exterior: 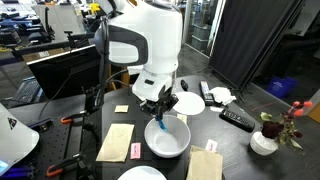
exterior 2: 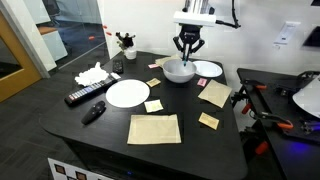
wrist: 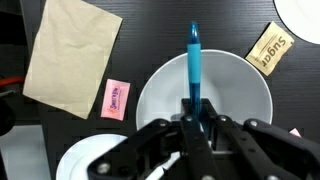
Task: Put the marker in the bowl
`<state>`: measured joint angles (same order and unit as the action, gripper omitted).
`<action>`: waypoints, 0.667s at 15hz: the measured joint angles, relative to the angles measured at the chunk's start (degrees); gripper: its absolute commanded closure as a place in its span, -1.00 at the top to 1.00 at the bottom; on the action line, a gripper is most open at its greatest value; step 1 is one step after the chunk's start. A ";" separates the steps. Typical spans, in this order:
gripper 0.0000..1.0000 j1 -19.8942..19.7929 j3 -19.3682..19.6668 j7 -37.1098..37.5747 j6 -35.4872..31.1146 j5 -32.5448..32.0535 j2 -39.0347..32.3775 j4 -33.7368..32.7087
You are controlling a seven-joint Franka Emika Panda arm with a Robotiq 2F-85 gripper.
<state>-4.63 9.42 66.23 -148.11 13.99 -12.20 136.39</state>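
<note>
My gripper (wrist: 196, 122) is shut on the blue-teal marker (wrist: 193, 62) and holds it above the large white bowl (wrist: 245, 95). In the wrist view the marker points out from the fingers over the bowl's inside. In an exterior view the gripper (exterior: 160, 108) hangs just above the bowl (exterior: 168, 140) with the marker (exterior: 160, 121) pointing down into it. In the other exterior view the gripper (exterior 2: 188, 48) is over the bowl (exterior 2: 180, 71); the marker is visible there too.
Brown napkins (wrist: 70, 55) (exterior 2: 154, 128), a pink packet (wrist: 116, 100) and a sugar packet (wrist: 266, 47) lie around the bowl. Flat white plates (exterior 2: 127, 93) (exterior: 188, 103), a black remote (exterior 2: 85, 96) and a flower vase (exterior: 265, 140) stand on the black table (exterior 2: 100, 135).
</note>
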 measured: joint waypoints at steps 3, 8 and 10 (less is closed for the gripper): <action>-0.59 -0.63 0.01 0.00 -0.37 2.19 -1.97 -1.63; 0.35 -1.10 0.02 0.01 -0.37 3.66 -3.47 -3.47; 0.65 -1.11 0.03 0.01 -0.37 3.69 -3.49 -3.66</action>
<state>-5.74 9.45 66.24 -148.48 17.68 -15.69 132.73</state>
